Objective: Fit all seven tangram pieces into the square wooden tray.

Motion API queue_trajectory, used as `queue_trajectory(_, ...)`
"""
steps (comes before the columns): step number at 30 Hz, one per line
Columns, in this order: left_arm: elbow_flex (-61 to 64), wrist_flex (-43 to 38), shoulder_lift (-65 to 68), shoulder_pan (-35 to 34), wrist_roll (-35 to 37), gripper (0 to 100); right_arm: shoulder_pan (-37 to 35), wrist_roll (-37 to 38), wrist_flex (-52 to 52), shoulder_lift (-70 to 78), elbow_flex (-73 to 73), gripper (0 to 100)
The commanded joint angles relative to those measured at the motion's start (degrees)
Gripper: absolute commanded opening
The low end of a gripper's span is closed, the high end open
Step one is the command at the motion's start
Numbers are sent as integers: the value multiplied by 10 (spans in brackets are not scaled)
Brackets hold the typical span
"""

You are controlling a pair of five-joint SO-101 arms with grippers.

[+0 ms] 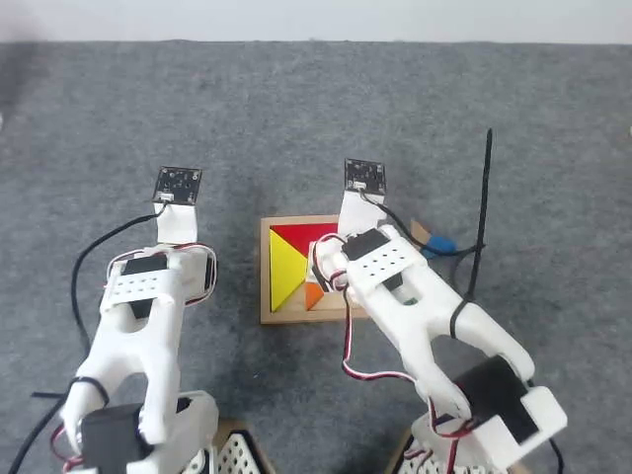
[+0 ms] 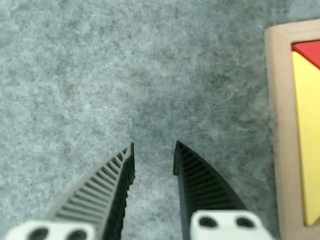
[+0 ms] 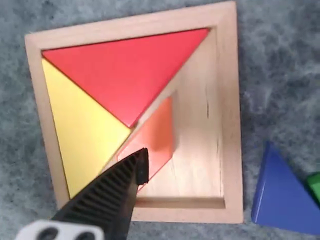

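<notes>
Grey, felt-like surface (image 2: 100, 75) lies under the left claw (image 2: 154, 146), which hangs slightly spread and empty, near the outer rim of the wooden tray (image 2: 277, 125). The right claw (image 3: 140, 167) sits low over the tray, on the near edge of the orange piece (image 3: 157, 137). I cannot tell whether it is spread or pressed together.

The orange piece lies against the yellow triangle (image 3: 82, 135) and the red triangle (image 3: 125, 70), both seated flat in their corners. I judge the step in hand to be settling this third piece. Four are not yet in, so the task is under halfway.

Next, the orange piece probably needs nudging square into the notch. Then comes a reach past the tray's right rim for the blue triangle (image 3: 282, 200), with a green piece (image 3: 315, 182) just beside it.

In the high view the right arm covers the tray's bare half, and the blue triangle is no more than a sliver. The right wrist view lays both open.
</notes>
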Motion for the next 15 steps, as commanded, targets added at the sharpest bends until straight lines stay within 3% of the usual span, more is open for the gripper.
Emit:
queue_trajectory(1, -1, -11, -4, 3, -3, 123, 0, -5, -9, -15, 0, 681)
queue_trajectory(10, -1, -11, -4, 2, -3, 123, 77, -3, 15, 100, -3, 681)
queue_trajectory(15, -1, -11, -4, 1, -3, 123, 83, -3, 41, 96, -3, 681)
